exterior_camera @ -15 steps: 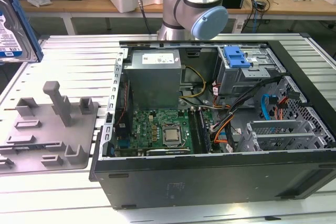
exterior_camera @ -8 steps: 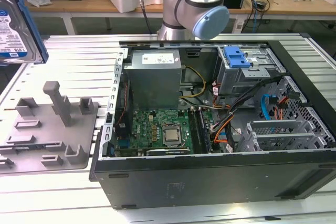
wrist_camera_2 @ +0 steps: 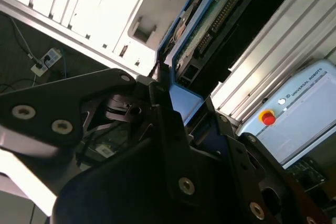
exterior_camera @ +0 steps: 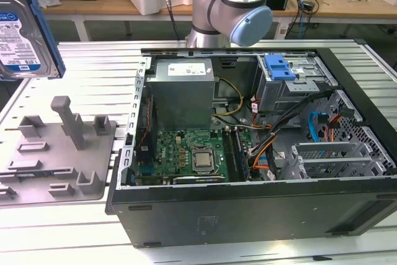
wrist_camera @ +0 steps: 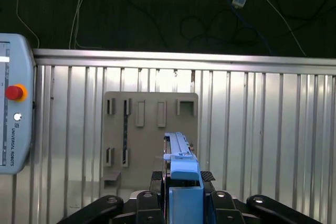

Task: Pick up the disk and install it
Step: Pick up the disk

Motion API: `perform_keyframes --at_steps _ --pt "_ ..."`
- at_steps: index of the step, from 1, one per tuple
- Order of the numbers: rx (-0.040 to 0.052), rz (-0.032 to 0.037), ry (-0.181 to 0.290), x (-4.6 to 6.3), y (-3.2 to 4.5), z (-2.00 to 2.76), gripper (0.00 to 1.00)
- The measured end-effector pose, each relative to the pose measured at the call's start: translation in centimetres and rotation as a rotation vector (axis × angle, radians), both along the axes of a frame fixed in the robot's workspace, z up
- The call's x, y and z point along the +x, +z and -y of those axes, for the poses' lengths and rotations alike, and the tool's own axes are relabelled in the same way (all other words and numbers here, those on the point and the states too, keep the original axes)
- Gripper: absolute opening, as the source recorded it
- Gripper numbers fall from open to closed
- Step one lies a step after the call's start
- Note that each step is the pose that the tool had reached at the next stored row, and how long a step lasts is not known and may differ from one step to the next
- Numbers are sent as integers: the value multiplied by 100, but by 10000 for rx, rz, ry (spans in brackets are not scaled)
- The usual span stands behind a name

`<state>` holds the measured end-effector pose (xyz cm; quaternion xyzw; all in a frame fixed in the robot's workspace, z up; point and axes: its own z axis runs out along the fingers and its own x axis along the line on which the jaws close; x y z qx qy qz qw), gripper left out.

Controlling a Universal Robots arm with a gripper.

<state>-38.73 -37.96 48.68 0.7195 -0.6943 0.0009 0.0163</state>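
Above the grey fixture plate (exterior_camera: 62,172), item one: the disk (exterior_camera: 22,29), held high and clear of the plate. It is tilted, with its white-and-blue label turned toward the exterior camera and its blue carrier showing along the edge. In the first wrist view I see it edge-on, with the plate's slots and pegs well below it.

Item two: the gripper (wrist_camera: 182,182), closed on the disk. Its black fingers (wrist_camera_2: 169,124) press the carrier from both sides, touching the plastic. The drive's green circuit-board face shows in the second wrist view.

Item three: the computer case (exterior_camera: 248,215), lying open on its side just beside the plate, on the exterior view's right of it. Inside, nearest the plate, are the grey power supply (exterior_camera: 183,88) and the green motherboard (exterior_camera: 180,147) with its processor socket (exterior_camera: 203,160). Farther from the plate is the drive cage (exterior_camera: 298,85), topped by a small blue bracket (exterior_camera: 279,66). Loose cables run between the two groups.

Item four: the arm (exterior_camera: 232,4), rising behind the case, well apart from the plate.

Item five: the teach pendant (wrist_camera: 16,103), with a red stop button. It lies on the slotted aluminium table (wrist_camera: 262,129), apart from the plate, which rests flat on the same table.
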Motion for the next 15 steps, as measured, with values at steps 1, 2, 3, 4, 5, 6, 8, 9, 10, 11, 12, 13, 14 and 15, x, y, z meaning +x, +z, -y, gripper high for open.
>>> perform_keyframes --at_steps 1,2,3,4,5,6,8,9,10,11,12,13,14,15 --pt "-1 0 -1 23 4 14 37" --pt "0 0 -1 44 7 27 37" --pt "0 0 -1 100 15 60 37" --pt "0 0 -1 138 21 82 37" --pt "0 0 -1 165 24 97 37" --pt "0 0 -1 190 28 111 37" --pt "-1 -1 -1 261 38 152 37" --pt "-1 -1 0 285 41 166 37" --pt "0 -1 0 309 44 180 37" --pt "0 0 -1 331 47 193 37" --pt "0 -1 -2 355 51 207 37" --pt "0 0 -2 378 54 219 37" --pt "0 0 -1 434 63 249 37" --pt "0 0 0 477 70 271 37"
